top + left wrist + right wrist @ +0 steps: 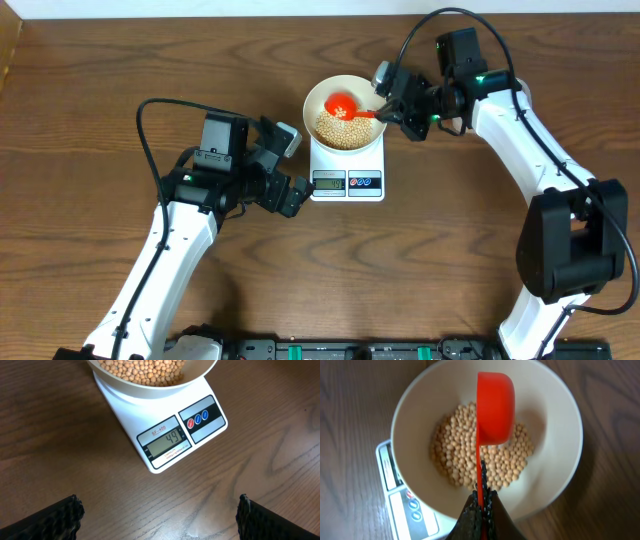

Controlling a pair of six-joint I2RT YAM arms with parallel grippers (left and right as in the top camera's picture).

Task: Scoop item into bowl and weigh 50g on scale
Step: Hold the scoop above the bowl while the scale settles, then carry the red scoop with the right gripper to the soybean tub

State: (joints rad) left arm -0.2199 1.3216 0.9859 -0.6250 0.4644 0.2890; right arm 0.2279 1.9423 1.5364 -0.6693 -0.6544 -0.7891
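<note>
A white bowl (pixel 322 96) with pale tan beans (pixel 345 130) sits on the white scale (pixel 347 180); the scale's display (pixel 166 442) reads 49. My right gripper (pixel 388 108) is shut on the handle of an orange scoop (pixel 342 105), holding its head over the bowl. In the right wrist view the scoop (pixel 495 407) is turned on its side above the beans (pixel 470 460), and the bowl's rim (pixel 402 410) and my right gripper (pixel 482 505) show there too. My left gripper (pixel 157 512) is open and empty over bare wood just left of the scale; it also shows in the overhead view (pixel 290 185).
The wooden table (pixel 100 100) surrounds the scale on all sides. The scale's red and blue buttons (pixel 197 419) sit beside its display. Black equipment lies along the table's front edge (pixel 330 350).
</note>
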